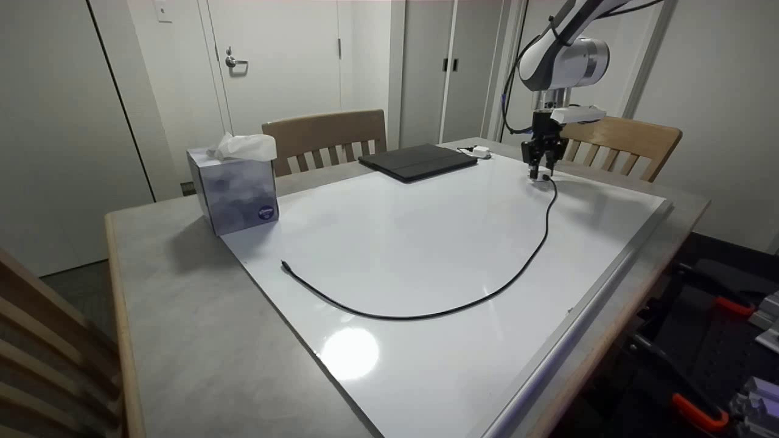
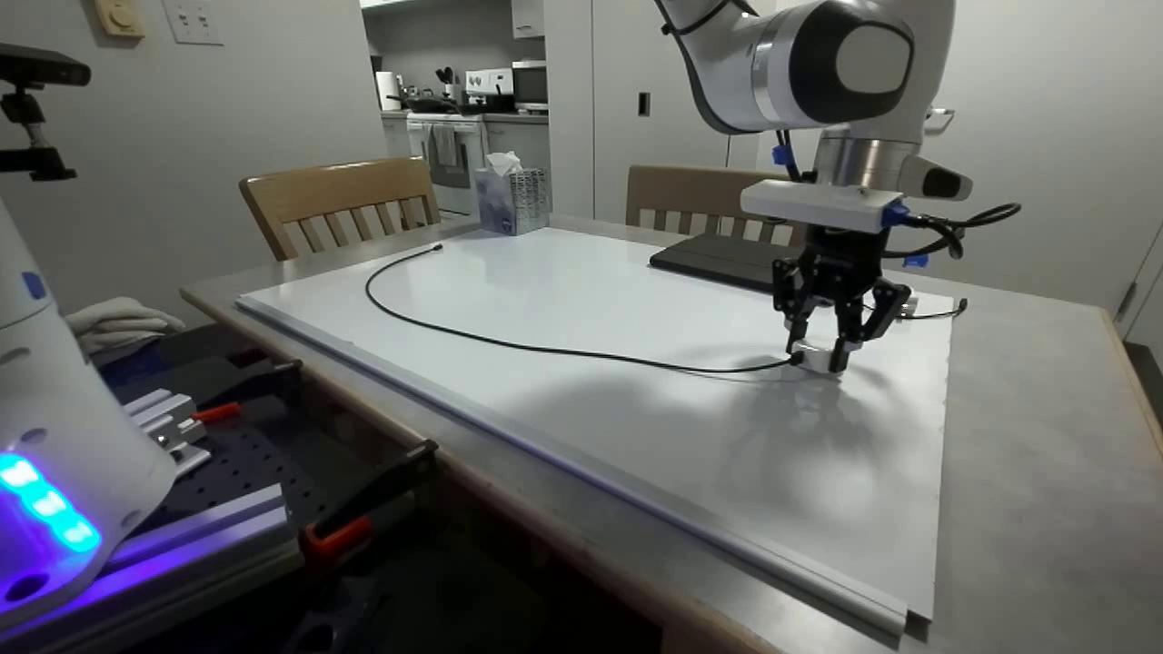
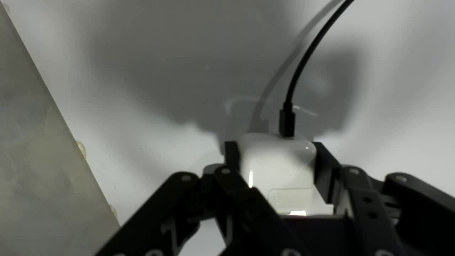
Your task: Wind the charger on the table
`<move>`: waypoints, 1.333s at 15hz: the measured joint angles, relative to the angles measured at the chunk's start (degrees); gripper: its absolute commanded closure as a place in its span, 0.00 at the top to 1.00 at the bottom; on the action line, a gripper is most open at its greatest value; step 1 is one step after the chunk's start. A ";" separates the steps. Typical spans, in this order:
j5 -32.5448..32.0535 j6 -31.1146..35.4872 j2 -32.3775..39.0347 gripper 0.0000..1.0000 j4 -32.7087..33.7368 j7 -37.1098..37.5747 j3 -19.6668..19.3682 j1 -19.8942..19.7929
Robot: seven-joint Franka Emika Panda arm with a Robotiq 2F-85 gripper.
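The charger's thin black cable [image 1: 401,318] lies in a wide curve across the glossy white top of the table [image 1: 395,243]; it also shows in an exterior view [image 2: 581,352]. Its white plug block [image 3: 279,170] is between my gripper's fingers [image 3: 275,160], with both fingers against its sides. The block also shows in both exterior views [image 1: 539,177] [image 2: 818,357], low over the white top; I cannot tell whether it touches. In the wrist view the cable [image 3: 302,58] leaves the block's far face and stands a little above its shadow. The cable's free end is near the tissue box.
A flat dark slab [image 1: 417,162] lies at the table's edge. Beside it is another small white block [image 1: 481,151] with a short black cable. A tissue box [image 1: 237,188] stands at a corner. A metal rail [image 2: 581,459] runs along one side. Wooden chairs [image 2: 341,195] surround the table.
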 measured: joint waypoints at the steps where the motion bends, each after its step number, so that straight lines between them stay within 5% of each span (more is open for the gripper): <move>1: -0.06 -0.01 0.00 0.52 0.00 -0.33 0.00 0.05; 2: -0.06 -0.01 0.00 0.27 0.00 -0.57 0.00 0.04; 12: -5.71 0.36 -1.27 0.27 -1.78 -12.85 3.36 1.41; 13: -6.02 0.55 -1.65 0.52 -2.48 -15.16 4.07 1.42; 16: -6.36 0.81 -2.37 0.52 -3.67 -19.88 5.38 1.36; 17: -6.36 0.86 -2.48 0.27 -3.85 -20.28 5.49 1.32; 20: -6.36 0.92 -2.57 0.27 -3.98 -20.63 5.61 1.29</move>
